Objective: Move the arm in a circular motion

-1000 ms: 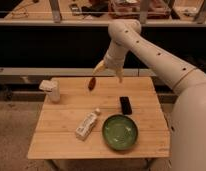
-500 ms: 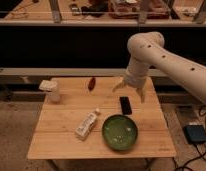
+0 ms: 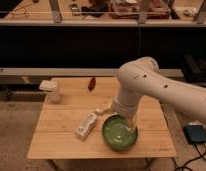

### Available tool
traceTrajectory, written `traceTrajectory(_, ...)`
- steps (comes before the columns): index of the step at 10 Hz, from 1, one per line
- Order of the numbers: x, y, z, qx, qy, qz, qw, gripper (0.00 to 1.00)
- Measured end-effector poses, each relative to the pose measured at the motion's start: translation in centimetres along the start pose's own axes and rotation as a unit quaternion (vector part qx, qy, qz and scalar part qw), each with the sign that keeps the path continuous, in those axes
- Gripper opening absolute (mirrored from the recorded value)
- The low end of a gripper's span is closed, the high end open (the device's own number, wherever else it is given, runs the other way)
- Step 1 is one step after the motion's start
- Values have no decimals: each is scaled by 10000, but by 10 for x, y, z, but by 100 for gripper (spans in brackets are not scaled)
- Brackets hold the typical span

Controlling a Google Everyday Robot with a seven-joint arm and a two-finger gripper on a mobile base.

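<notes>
Arm: cream-white, thick, enters from right, bends at rounded elbow over table's back half, drops toward front. Wooden table beneath. Green bowl at table's front centre. Gripper hangs just over bowl's back rim; it is wide open. White bottle lies tilted just left of bowl. White cup at back left corner. Small reddish-brown item, possibly a pepper, near back edge.

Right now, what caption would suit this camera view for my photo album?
Cream-white robot arm, gripper poised over a green bowl on a wooden table.
</notes>
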Motion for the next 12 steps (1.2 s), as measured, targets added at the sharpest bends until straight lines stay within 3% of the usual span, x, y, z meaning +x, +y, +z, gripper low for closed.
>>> traceTrajectory(3, -24, -56, -10, -73, 367, -612, 9974, 80)
traceTrajectory(4, -24, -87, -21, -150, 560, -995, 9933, 80)
traceTrajectory(6, -14, -141, -31, -225, 665, -1608, 9845, 80)
traceTrajectory(9, 30, -184, -26, -265, 551, -1990, 9781, 80)
traceTrajectory(11, 71, -183, -24, -331, 508, -1957, 9788, 80)
traceTrajectory(12, 108, -168, -26, -416, 513, -1822, 9810, 80)
